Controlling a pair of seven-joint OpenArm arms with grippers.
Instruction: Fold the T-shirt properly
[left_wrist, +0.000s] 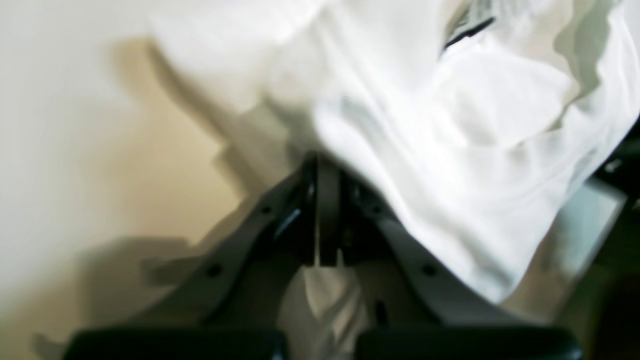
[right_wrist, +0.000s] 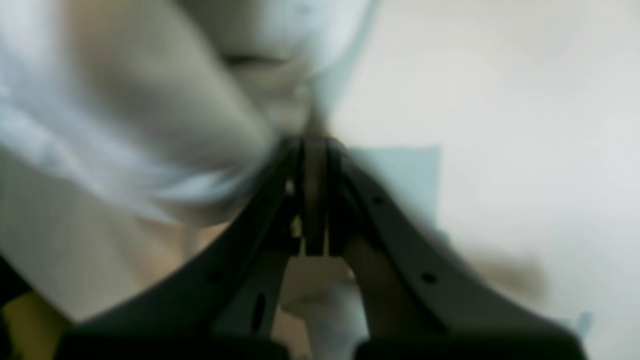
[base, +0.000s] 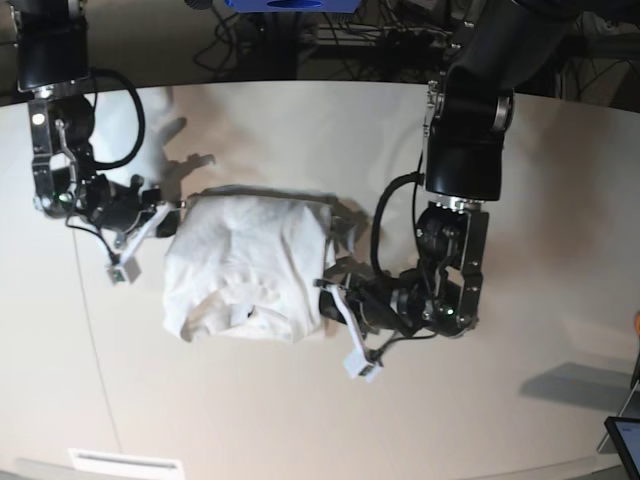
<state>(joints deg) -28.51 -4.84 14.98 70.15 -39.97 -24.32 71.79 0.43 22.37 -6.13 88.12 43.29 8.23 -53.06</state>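
1. Off-white tabletop (base: 300, 410); dark cables (base: 330, 45) behind.
2. White T-shirt (base: 245, 270) bunched mid-table.
3. Left gripper (base: 325, 287), right gripper (base: 178, 205): clamped tight on shirt edges.

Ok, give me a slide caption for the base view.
Both grippers, left and right, pinch opposite edges of the bunched white T-shirt on the off-white table.

Both wrist views are soft and smeared with blur, while the base view is sharp and evenly bright, with overexposed folds on the T-shirt (base: 245, 265) and arm shadows falling on the tabletop (base: 300, 400) just beside it.
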